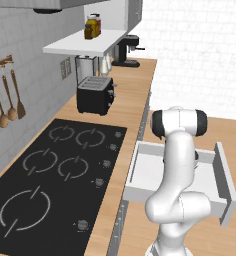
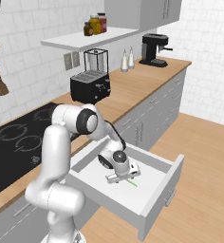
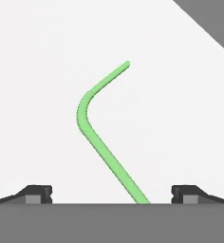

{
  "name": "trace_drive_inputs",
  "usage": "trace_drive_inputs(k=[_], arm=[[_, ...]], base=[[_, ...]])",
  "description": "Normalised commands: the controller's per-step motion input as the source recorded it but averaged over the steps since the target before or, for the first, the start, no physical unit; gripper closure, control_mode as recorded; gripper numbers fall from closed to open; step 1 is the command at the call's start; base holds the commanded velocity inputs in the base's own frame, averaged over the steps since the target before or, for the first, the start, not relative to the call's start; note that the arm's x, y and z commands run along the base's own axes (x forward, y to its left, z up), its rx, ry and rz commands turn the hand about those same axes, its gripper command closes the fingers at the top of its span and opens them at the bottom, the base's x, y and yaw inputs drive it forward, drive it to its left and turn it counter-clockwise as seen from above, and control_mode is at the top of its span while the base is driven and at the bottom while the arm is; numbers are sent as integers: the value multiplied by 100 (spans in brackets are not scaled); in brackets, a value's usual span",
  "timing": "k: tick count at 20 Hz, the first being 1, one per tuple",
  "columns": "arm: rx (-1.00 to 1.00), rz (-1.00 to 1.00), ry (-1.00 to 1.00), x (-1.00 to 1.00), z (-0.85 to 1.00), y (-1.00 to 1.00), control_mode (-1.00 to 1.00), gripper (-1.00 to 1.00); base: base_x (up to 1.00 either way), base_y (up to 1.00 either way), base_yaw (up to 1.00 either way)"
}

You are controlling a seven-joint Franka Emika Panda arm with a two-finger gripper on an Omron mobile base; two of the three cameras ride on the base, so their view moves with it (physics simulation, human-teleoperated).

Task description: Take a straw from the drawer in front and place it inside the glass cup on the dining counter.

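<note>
The drawer stands pulled out from under the cooktop counter, white inside. On its floor lies the bright green straw, bent near its upper third. My gripper hangs low inside the drawer, pointing down at the straw. It is open, with the straw's lower end running between the two fingertips and touching neither. In the left base view my own arm covers the hand. The glass cup and the dining counter are out of view.
A wooden counter carries a black cooktop, a black toaster, a blender, two shakers and a coffee machine. A shelf with jars hangs above. Wooden floor lies to the drawer's right.
</note>
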Motion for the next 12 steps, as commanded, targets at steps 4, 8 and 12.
trace_drive_inputs(k=[4,8,12], arm=[[0,4,2,12,-17,-10,-100,-100],[0,3,3,15,-24,-6,-100,-100],[0,2,6,13,-30,-2,-100,-100]], base=[[0,0,0],[0,0,0],[0,0,0]])
